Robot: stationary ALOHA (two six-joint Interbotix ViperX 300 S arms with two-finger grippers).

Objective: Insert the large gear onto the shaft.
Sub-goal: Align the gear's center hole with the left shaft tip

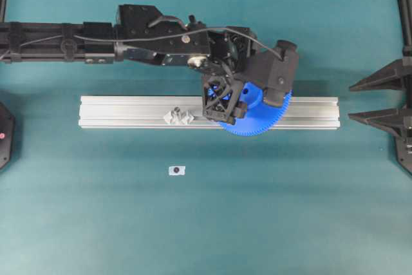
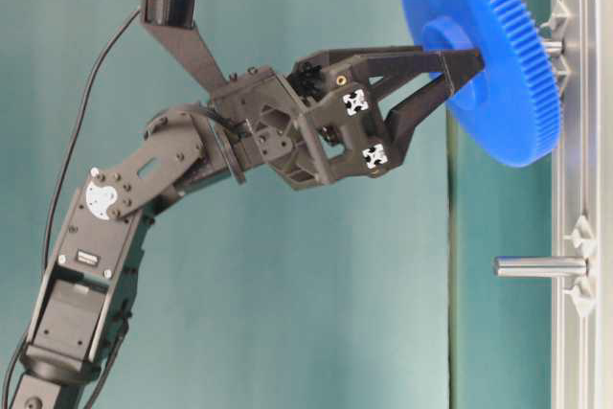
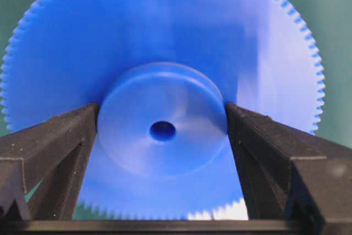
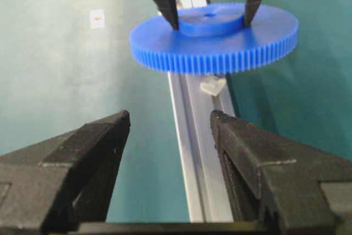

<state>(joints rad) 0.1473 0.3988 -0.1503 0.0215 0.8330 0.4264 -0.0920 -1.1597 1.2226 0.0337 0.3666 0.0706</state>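
My left gripper (image 1: 250, 100) is shut on the raised hub of the large blue gear (image 1: 259, 120) and holds it over the rail, slightly tilted. In the left wrist view its fingers (image 3: 60, 141) clamp both sides of the hub (image 3: 162, 114), and the centre hole looks empty. In the table-level view the gear (image 2: 508, 112) hangs just off the rail, with the slim silvery shaft (image 2: 554, 46) showing behind it. The shaft's tip is hidden, so I cannot tell whether it enters the hole. My right gripper (image 4: 170, 116) is open and empty, facing the gear (image 4: 214, 48) from along the rail.
The aluminium rail (image 1: 129, 113) crosses the middle of the teal table. A second winged bracket with a dark-topped post (image 1: 178, 116) stands on it left of the gear and also shows in the table-level view (image 2: 541, 266). A small white tag (image 1: 177, 170) lies in front of the rail.
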